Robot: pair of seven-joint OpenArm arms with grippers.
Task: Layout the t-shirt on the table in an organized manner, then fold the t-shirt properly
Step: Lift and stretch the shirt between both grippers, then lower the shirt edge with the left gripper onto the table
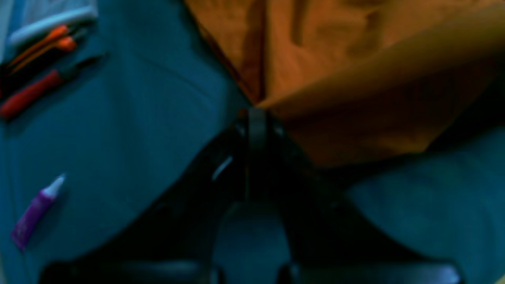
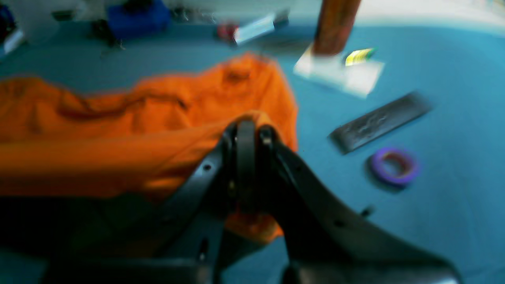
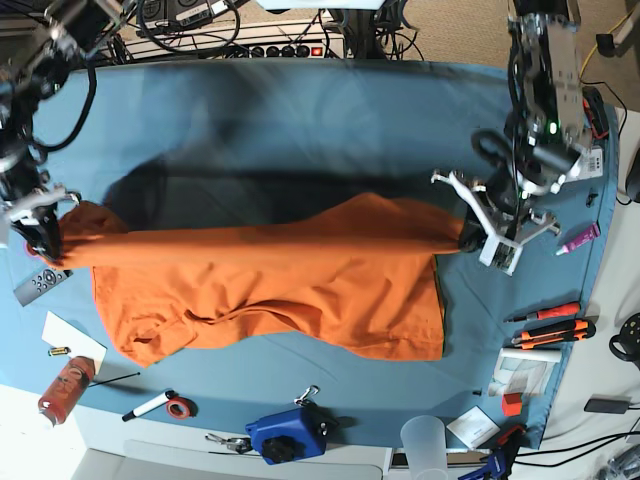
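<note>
The orange t-shirt (image 3: 270,280) lies spread across the teal table (image 3: 300,120), its upper edge pulled taut in a raised fold between both grippers. My left gripper (image 3: 468,236) is shut on the shirt's right end; in the left wrist view the closed gripper (image 1: 257,112) pinches the orange fabric (image 1: 335,59). My right gripper (image 3: 48,250) is shut on the shirt's left end; in the right wrist view the gripper (image 2: 250,128) clamps the fabric (image 2: 118,130). The shirt's lower part rests on the table.
A purple tube (image 3: 580,238), orange-handled tools (image 3: 548,325) and a plastic cup (image 3: 425,440) lie at the right. A remote (image 3: 38,283), white card (image 3: 70,340), red can (image 3: 62,385), marker (image 3: 148,405), tape ring (image 3: 180,408) and blue device (image 3: 285,432) sit along the front-left.
</note>
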